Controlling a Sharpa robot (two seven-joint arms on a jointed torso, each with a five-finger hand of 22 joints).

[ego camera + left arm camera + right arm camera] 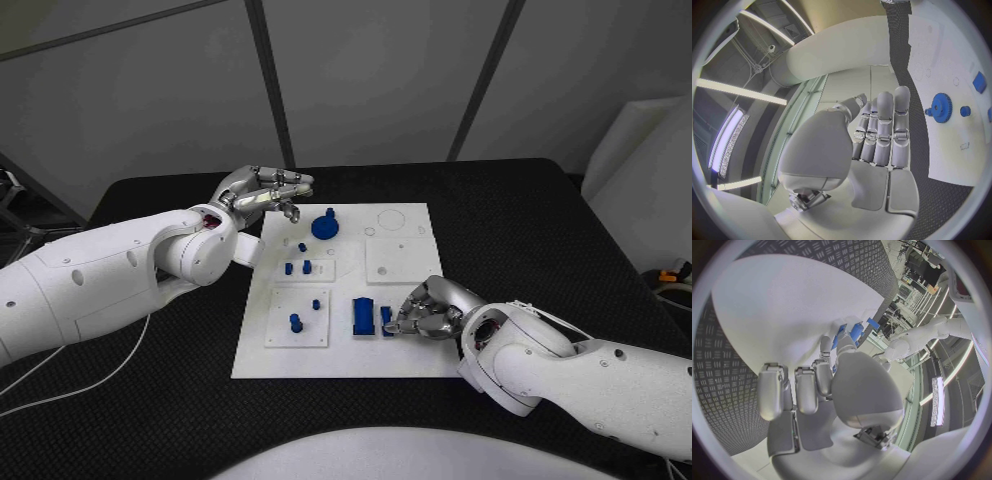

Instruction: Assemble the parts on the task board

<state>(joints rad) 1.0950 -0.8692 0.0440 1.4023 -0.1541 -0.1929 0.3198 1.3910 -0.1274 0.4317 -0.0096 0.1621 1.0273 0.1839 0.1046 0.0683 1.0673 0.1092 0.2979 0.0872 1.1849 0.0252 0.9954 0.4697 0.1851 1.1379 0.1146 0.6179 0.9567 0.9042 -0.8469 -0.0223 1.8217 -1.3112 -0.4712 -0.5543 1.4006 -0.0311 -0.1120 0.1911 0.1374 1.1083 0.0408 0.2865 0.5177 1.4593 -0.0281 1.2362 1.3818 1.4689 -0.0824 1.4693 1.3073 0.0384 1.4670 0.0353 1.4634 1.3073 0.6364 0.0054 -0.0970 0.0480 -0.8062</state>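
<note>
Two hands are seen: the right hand (430,310) has fingers closed beside a blue part (387,319) over the task board (404,345); the left hand (264,191) is held with fingers apart, holding nothing.

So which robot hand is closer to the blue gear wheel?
The left hand. It hovers at the board's far left corner, just beside the blue gear. The right hand is down at the board's near right side, by the blue block, well away from the gear.

Robotics lab: the robot's own white left arm
</note>
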